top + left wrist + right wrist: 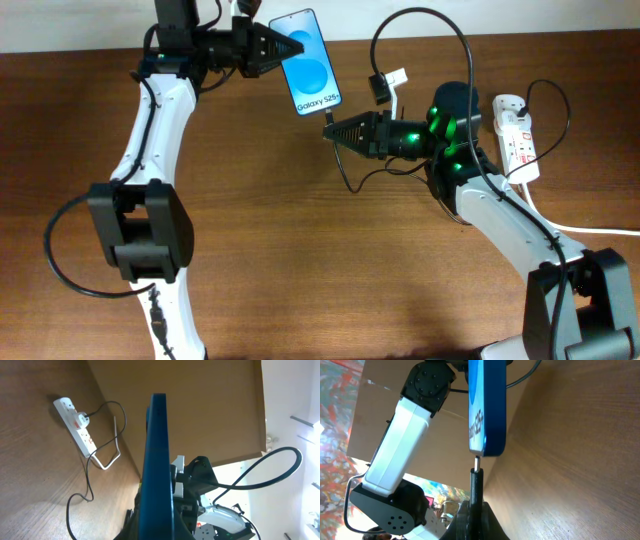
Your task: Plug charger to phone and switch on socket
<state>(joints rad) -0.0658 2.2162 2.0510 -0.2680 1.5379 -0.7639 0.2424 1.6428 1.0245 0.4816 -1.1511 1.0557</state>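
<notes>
The phone (312,62) is held off the table, its blue screen facing up in the overhead view, and my left gripper (283,48) is shut on its upper left edge. The left wrist view has the phone (157,460) edge-on, rising from between the jaws. My right gripper (335,128) is shut on the charger's black plug (476,485). The plug's metal tip (477,464) points at the phone's (487,405) lower edge and just meets it, most of the metal showing. The charger's thin black cable (440,15) loops back to the socket (518,135), a white strip at the far right.
The small black block with a white tag (380,88) is the camera on my right gripper. The socket's thick white cord (570,225) runs off to the right past my right arm. In the left wrist view the socket (75,419) lies on the wooden table with cable slack (90,475) beside it.
</notes>
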